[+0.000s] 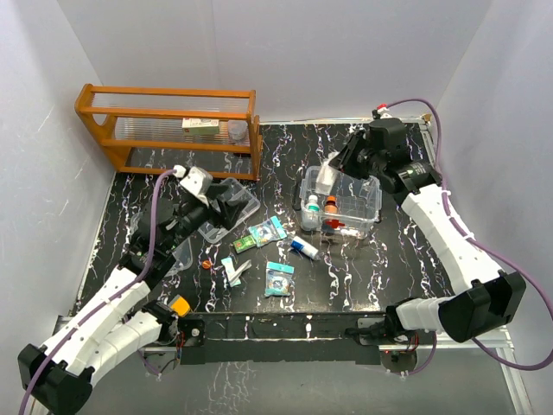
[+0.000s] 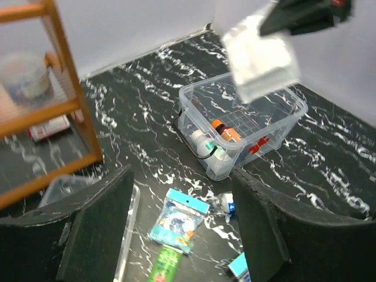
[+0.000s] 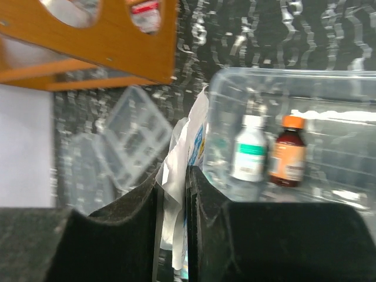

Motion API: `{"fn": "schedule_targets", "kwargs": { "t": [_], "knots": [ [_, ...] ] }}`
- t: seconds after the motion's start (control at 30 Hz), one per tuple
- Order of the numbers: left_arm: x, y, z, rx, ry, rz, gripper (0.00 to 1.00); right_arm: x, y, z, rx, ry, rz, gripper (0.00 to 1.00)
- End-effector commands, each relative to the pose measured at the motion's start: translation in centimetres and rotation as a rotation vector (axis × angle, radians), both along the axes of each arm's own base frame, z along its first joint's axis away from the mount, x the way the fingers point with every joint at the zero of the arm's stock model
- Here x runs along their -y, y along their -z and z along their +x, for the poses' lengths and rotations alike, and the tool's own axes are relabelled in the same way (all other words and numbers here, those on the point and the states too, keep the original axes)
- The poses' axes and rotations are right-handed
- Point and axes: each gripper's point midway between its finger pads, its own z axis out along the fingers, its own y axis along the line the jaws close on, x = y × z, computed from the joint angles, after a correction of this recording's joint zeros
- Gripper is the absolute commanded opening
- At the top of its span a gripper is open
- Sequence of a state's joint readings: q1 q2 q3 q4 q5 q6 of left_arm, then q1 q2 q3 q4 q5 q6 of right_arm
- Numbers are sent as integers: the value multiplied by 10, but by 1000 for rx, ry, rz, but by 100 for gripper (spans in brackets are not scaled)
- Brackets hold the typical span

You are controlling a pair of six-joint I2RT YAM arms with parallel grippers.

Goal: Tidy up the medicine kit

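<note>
While left gripper (image 2: 181,194) gaped empty, right gripper (image 3: 173,182) clamped on a white packet (image 3: 197,129) above the clear box (image 3: 294,73).

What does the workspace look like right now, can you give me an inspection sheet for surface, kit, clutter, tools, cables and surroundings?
Surface: black marbled table, partly littered.
Job's things: clear box holds two bottles; divided tray lies outside, to its left.
Clutter: loose packets and a tube in front of the box.
Tools: left tool open, holding nothing; right tool shut on a white packet above the box.
Cables: a purple cable along each arm.
Surroundings: orange wooden rack back left; white walls.
</note>
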State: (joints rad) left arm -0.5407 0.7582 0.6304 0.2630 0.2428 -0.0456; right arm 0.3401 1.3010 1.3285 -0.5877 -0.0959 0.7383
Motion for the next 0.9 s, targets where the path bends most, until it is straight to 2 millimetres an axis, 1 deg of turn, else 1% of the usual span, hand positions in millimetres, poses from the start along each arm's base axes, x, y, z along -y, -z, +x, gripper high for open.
{"fn": "schedule_targets", "kwargs": {
  "t": [0.0, 0.1, 0.2, 0.3, 0.4, 0.5, 0.6, 0.73, 0.87],
  "knots": [
    [-15, 6, 11, -252, -173, -97, 67, 47, 21, -24, -52, -121, -353, 18],
    [-14, 13, 13, -273, -176, -80, 68, 68, 36, -26, -119, -98, -451, 18],
    [-14, 18, 13, -286, -184, -80, 68, 85, 42, -24, -158, -52, -514, 18],
    [-16, 18, 12, -290, -189, -92, 69, 86, 59, -18, -207, -71, -537, 18],
    [-18, 17, 11, -284, -201, -107, 70, 86, 83, -7, -261, -74, -562, 16],
    [-20, 17, 11, -282, -214, -127, 70, 79, 106, 6, -304, -101, -556, 14],
    [-20, 15, 10, -282, -207, -137, 70, 74, 119, 17, -332, -122, -562, 13],
    [-21, 16, 9, -281, -213, -141, 70, 71, 125, 30, -322, -117, -560, 12],
    [-23, 17, 9, -282, -222, -142, 70, 72, 115, 43, -265, -71, -557, 11]
  ]
}}
